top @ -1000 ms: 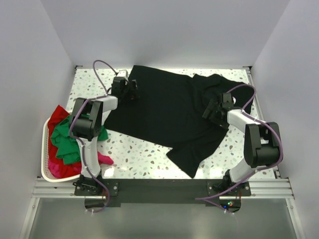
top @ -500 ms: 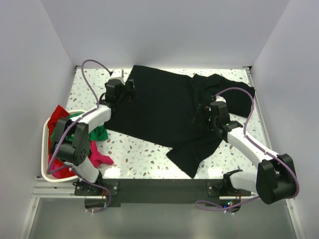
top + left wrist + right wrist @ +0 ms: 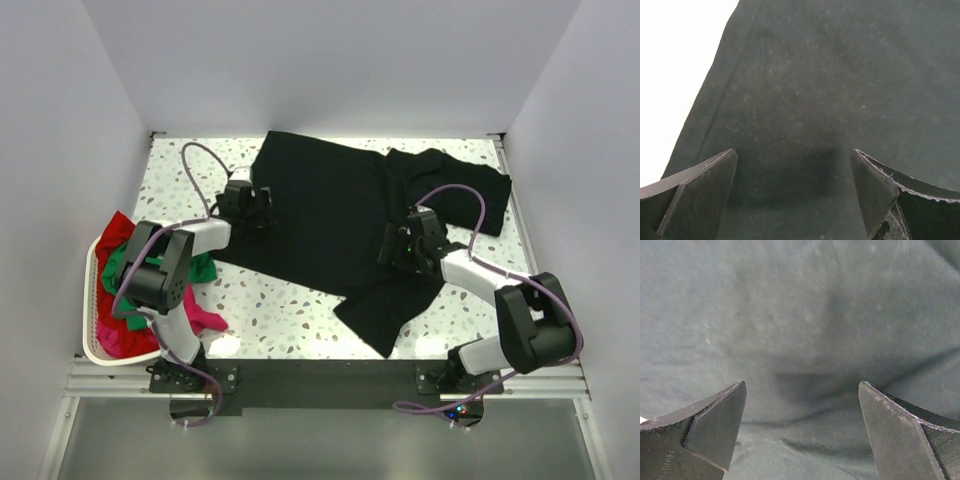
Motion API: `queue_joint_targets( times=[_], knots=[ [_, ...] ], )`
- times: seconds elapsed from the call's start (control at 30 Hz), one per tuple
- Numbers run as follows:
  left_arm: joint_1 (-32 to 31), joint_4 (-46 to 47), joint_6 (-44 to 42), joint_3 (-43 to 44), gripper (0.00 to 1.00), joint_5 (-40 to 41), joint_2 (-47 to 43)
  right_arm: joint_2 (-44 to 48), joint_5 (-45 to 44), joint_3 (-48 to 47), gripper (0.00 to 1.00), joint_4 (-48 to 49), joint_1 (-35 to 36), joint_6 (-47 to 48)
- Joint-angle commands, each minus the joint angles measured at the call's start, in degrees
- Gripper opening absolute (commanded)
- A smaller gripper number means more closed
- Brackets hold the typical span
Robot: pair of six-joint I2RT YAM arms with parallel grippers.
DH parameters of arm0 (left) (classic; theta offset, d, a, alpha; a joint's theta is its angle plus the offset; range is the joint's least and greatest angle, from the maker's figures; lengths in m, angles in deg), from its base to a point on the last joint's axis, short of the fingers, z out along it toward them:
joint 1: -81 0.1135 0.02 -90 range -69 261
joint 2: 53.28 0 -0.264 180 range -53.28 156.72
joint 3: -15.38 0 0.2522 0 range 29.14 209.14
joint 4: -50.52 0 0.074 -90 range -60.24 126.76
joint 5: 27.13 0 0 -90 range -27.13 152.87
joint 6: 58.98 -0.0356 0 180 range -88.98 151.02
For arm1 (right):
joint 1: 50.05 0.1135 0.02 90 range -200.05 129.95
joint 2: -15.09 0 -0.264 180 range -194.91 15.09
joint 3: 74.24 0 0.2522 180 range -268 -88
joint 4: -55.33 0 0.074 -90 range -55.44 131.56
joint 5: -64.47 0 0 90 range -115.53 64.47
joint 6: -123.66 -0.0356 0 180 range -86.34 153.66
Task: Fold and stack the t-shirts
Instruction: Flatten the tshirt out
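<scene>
A black t-shirt (image 3: 340,215) lies spread over the middle and back of the table, one sleeve bunched at the back right. My left gripper (image 3: 262,208) is open, low over the shirt's left part; in the left wrist view the black cloth (image 3: 805,90) with its stitched hem fills the space between the jaws (image 3: 794,165). My right gripper (image 3: 392,245) is open over the shirt's right part; in the right wrist view slightly wrinkled black cloth (image 3: 805,330) lies between the jaws (image 3: 802,390). Green, red and magenta shirts (image 3: 135,285) are heaped at the left.
A white plastic basket (image 3: 92,330) stands at the table's left edge with the coloured shirts in it; a magenta shirt (image 3: 205,318) spills onto the speckled table (image 3: 290,310). White walls close in the left, back and right.
The left gripper has drawn back toward the near side along the shirt's left part. The right gripper has moved left and nearer over the shirt's right part. The shirt has not moved.
</scene>
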Motion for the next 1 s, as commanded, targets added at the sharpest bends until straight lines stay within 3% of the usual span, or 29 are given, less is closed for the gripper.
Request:
queue_joint_targets(
  times=[0.0,0.3,0.77,0.97],
  knots=[
    [0.19,1.08,1.01,3.40,1.00,0.96,3.50,-2.47,-3.61,-2.60,0.99,2.17,0.09,1.40],
    [0.19,0.29,0.83,9.90,1.00,-0.44,10.98,-12.06,-6.78,-8.93,0.99,-3.37,-2.28,0.53],
    [-1.91,-0.24,-1.36,24.13,1.00,-5.54,21.44,-12.15,-9.15,-12.09,0.99,-6.18,-9.75,0.88],
    [-2.62,-0.42,-2.42,24.69,1.00,-3.52,17.87,-12.77,-8.19,-13.85,0.99,-5.92,-9.66,1.84]
  ],
)
